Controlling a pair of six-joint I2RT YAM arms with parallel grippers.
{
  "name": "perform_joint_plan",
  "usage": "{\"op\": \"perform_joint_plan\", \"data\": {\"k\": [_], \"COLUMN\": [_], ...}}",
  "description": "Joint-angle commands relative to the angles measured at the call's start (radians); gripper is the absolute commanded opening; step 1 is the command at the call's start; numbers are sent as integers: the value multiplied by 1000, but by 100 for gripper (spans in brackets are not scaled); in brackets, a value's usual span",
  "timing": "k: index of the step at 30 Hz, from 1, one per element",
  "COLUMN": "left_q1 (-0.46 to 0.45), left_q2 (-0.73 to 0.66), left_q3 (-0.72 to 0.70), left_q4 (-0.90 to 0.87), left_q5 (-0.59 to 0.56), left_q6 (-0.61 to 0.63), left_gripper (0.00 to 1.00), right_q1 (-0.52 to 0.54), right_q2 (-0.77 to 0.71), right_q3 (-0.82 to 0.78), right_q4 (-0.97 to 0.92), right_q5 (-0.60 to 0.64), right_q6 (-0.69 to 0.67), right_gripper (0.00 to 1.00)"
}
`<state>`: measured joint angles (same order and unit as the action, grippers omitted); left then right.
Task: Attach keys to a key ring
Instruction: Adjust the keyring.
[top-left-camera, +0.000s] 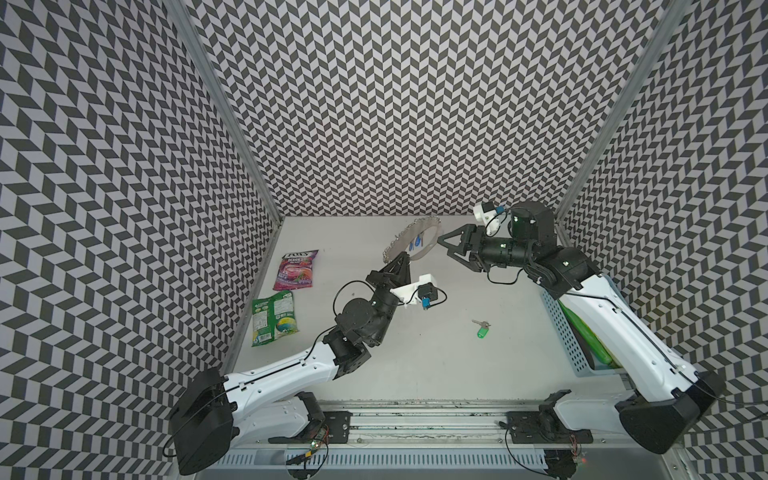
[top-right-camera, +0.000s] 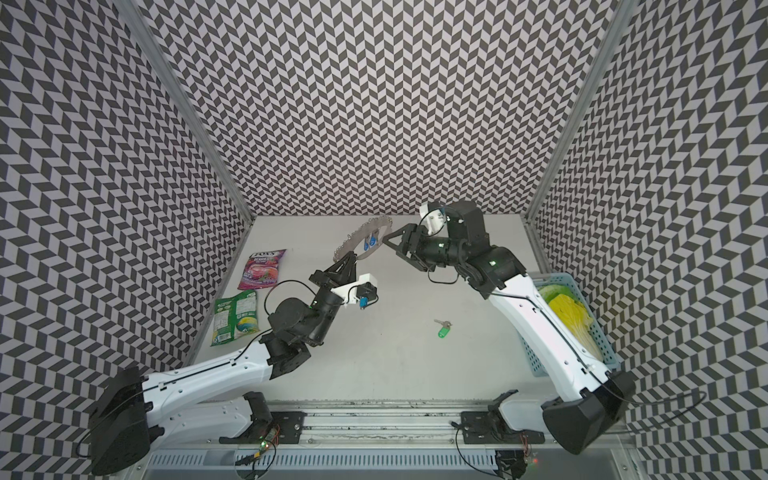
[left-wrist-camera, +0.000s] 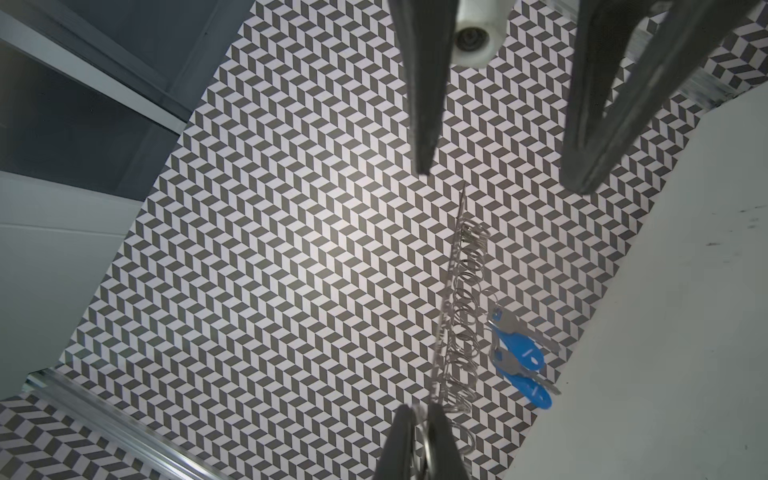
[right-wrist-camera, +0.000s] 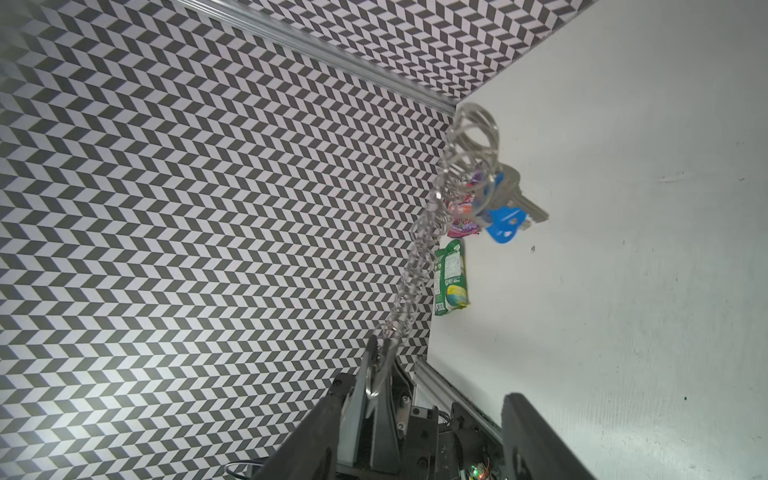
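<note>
Left gripper clamps the near end of the key ring, holding it above the far table; right gripper, jaws apart, hovers just right of it. Green-tagged key lies nearer, right of centre.

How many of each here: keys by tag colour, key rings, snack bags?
Green-tagged key: 1
Blue-tagged keys: 2
Key ring: 1
Snack bags: 2
Total: 6
</note>
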<state>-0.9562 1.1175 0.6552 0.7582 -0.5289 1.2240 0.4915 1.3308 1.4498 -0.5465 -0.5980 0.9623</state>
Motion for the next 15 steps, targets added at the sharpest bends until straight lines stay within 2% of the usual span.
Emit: {"op": "perform_joint_plan", "data": {"k": [1, 8, 12, 14, 15], "left_q1": [-16, -54, -70, -73, -73], "left_q2": [-30, -44, -39, -34, -32], "left_q3": [-5, -33, -41, -40, -38], "left_q4": [50, 16, 24, 30, 33], "left_q5": [19, 9, -1, -6, -8], "left_q6": [44, 48, 52, 51, 50], "left_gripper": [0, 0, 0, 0, 0], "right_q1": [-8, -9, -11, -13, -14], "right_q2": [11, 42, 57, 60, 60], "right_q3": [0, 12, 1, -3, -6], "right_q4": [112, 145, 150, 153, 154], "right_q5": [-44, -68, -72, -70, -70], "right_q6": [23, 13, 0, 0, 0], "right_gripper": [63, 60, 41, 25, 20]}}
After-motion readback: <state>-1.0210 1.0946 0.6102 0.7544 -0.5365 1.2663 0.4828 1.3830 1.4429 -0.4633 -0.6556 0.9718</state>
